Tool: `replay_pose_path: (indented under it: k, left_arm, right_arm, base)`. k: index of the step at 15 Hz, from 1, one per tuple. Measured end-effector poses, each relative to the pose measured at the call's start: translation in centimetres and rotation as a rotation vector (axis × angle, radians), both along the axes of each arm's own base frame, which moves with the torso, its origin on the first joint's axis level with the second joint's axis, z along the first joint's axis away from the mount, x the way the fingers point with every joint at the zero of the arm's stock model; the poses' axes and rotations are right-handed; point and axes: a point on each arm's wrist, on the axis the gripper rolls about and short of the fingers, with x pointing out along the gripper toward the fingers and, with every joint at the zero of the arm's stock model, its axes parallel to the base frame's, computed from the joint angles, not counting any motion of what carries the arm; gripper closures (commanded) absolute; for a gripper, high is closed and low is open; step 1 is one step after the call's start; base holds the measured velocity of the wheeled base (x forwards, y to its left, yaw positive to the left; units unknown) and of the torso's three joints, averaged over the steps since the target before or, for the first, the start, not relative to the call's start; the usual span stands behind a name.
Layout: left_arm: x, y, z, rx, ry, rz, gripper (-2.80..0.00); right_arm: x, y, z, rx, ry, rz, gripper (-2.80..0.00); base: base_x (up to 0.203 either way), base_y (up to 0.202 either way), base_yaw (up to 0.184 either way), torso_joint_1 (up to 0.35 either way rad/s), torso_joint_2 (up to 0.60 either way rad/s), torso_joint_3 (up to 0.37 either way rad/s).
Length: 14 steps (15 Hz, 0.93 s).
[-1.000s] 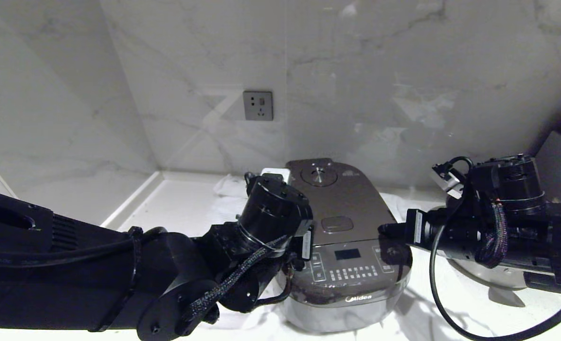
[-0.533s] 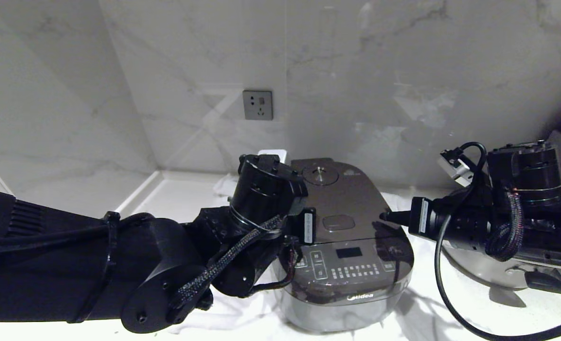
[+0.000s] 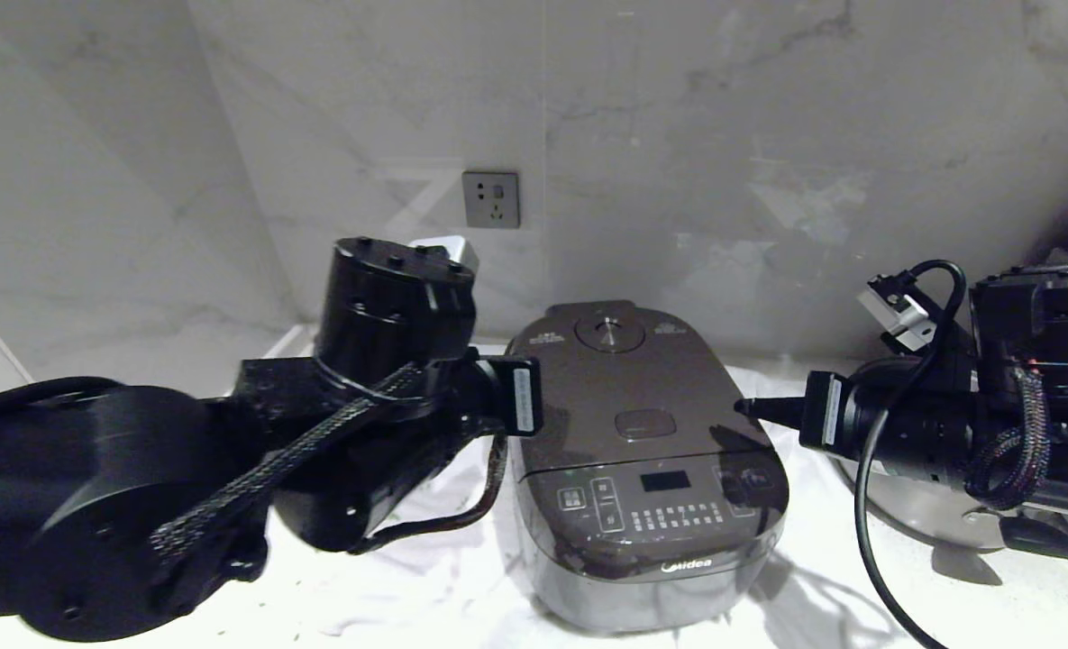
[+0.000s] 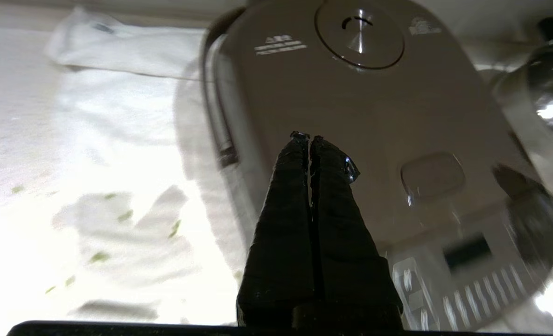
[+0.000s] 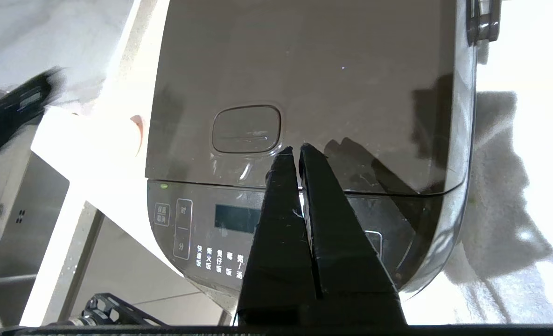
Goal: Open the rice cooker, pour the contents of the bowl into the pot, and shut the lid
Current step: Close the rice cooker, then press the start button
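At frame center the cooker (image 3: 646, 460) sits on white cloth (image 3: 407, 577), lid (image 3: 633, 388) down. The left gripper (image 4: 308, 138), fingers together and empty, hangs at its left edge; the right gripper (image 5: 295, 150), also pinched together, points at its right edge. A steel pan (image 3: 926, 518) crowds the right; green bits (image 4: 175, 228) lie on the cloth.

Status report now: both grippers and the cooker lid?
Left gripper shut, empty. Right gripper shut, empty, over lid. Lid closed. Nothing in the way.
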Motion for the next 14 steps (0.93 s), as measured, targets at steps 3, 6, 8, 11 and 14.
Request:
replay_pose_path:
  k: [3, 6, 8, 11, 14]
  left_arm:
    - [-3.0, 5.0, 1.8, -0.018, -0.053, 0.03, 0.0]
    - [-6.6, 11.3, 3.4, -0.02, -0.165, 0.093, 0.0]
    - [-9.5, 15.3, 3.0, 0.042, -0.244, 0.143, 0.0]
    - [-13.2, 19.9, 1.7, 0.175, -0.349, 0.299, 0.0]
    - [-16.4, 22.5, 1.3, 0.244, -0.4, 0.497, 0.0]
  right_arm:
    - [-0.1, -0.1, 0.2, 0.0, -0.013, -0.004, 0.0]
    - [0.0, -0.1, 0.2, -0.006, -0.021, -0.018, 0.0]
    - [0.0, -0.2, 0.1, -0.008, -0.018, -0.023, 0.0]
    - [0.1, -0.5, 0.0, 0.0, -0.038, -0.036, 0.0]
    - [0.0, -0.7, -0.7, -0.003, -0.028, -0.04, 0.0]
  base:
    - [0.0, 0.0, 0.0, 0.0, 0.0, 0.0]
    - [0.0, 0.0, 0.0, 0.0, 0.0, 0.0]
    - [0.0, 0.0, 0.0, 0.0, 0.0, 0.0]
    - [0.0, 0.0, 0.0, 0.0, 0.0, 0.0]
    - [0.0, 0.0, 0.0, 0.0, 0.0, 0.0]
